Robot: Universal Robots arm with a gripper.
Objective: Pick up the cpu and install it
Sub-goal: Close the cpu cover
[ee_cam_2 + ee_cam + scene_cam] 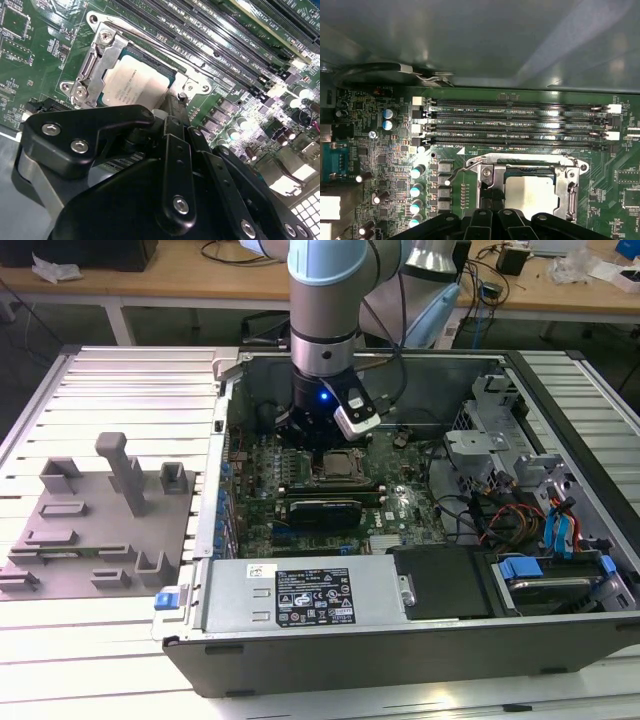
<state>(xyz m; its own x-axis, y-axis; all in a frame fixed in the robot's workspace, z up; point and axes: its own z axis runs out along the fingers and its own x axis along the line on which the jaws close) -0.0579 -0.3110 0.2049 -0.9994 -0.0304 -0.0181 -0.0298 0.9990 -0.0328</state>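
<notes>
Sitting flat in socket [570, 190], cpu [529, 196]: pale silver square.

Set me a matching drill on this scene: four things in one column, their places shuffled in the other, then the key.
Things
1. pale silver square cpu
2. grey plastic tray with blocks and posts
3. black end effector
4. long black memory slots

Places
A. on the slatted table, to the exterior view's left of the computer case
B. in parallel rows on the green board, beside the metal-framed socket
C. seated in that socket
D. directly over the socket, inside the case

Pairs: 1-C, 2-A, 3-D, 4-B
</notes>
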